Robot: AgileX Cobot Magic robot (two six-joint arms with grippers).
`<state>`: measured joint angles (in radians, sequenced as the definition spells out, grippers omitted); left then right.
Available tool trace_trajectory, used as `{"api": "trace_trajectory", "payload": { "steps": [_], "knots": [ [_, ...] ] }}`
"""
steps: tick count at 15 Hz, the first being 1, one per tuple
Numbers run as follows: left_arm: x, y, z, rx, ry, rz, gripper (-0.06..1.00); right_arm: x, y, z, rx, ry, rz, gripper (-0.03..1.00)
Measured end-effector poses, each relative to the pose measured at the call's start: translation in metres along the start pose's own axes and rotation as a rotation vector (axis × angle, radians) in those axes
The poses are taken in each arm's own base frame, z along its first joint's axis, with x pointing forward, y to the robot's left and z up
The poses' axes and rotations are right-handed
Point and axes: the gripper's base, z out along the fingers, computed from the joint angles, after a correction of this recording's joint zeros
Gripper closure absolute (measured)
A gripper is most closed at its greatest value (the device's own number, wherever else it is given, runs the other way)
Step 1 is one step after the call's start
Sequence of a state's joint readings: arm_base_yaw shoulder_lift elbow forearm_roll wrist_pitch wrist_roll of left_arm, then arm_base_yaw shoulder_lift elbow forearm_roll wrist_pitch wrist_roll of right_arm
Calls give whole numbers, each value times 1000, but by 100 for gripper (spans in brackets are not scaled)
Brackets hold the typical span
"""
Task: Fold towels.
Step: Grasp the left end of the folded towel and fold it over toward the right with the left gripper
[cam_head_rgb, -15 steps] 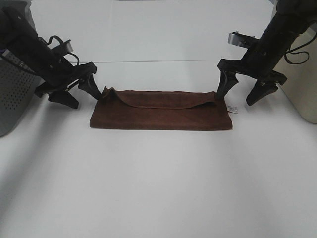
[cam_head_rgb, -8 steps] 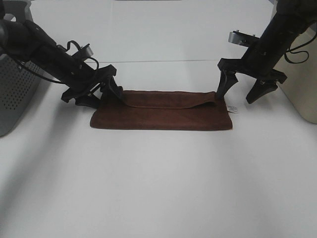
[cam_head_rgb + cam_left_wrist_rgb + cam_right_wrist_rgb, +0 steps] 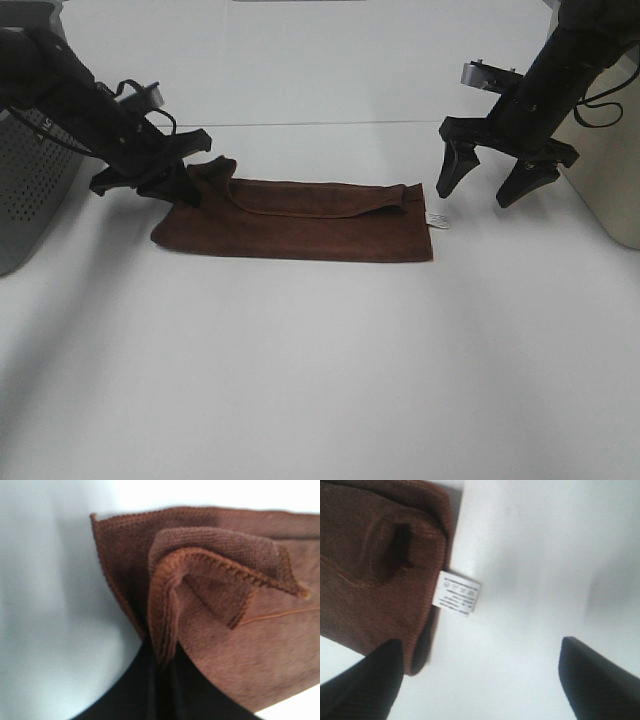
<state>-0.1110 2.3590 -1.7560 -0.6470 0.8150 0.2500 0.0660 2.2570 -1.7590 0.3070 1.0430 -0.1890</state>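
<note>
The dark reddish-brown towel [image 3: 290,222] lies folded in a long strip on the white table. Its small white label [image 3: 437,220] sticks out at the right end. My left gripper [image 3: 190,183] is shut on the towel's far left corner, which is bunched and lifted a little. In the left wrist view the black fingers [image 3: 150,690] pinch the hemmed fold of the towel [image 3: 225,605]. My right gripper [image 3: 487,188] is open and empty, just right of the towel's end. In the right wrist view, the label [image 3: 456,594] lies beside the towel [image 3: 370,555], not between the fingers.
A grey perforated bin [image 3: 30,190] stands at the left edge, close behind the left arm. A beige box [image 3: 610,150] stands at the right edge behind the right arm. The white table [image 3: 320,380] runs toward the front.
My left gripper has closed on the towel's left corner and dragged the whole towel to the left. The towel's right end has slid away from my right gripper, which stays open in place.
</note>
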Motion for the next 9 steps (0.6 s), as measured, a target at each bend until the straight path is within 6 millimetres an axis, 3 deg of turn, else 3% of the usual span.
{"api": "trace_trajectory", "payload": {
  "steps": [5, 9],
  "knots": [
    [-13, -31, -46, 40, -62, -15, 93, 0, 0, 0, 0, 0, 0, 17],
    [-6, -105, -41, 125, -53, 31, 93, 0, 0, 0, -4, -1, 2, 17]
  ]
}}
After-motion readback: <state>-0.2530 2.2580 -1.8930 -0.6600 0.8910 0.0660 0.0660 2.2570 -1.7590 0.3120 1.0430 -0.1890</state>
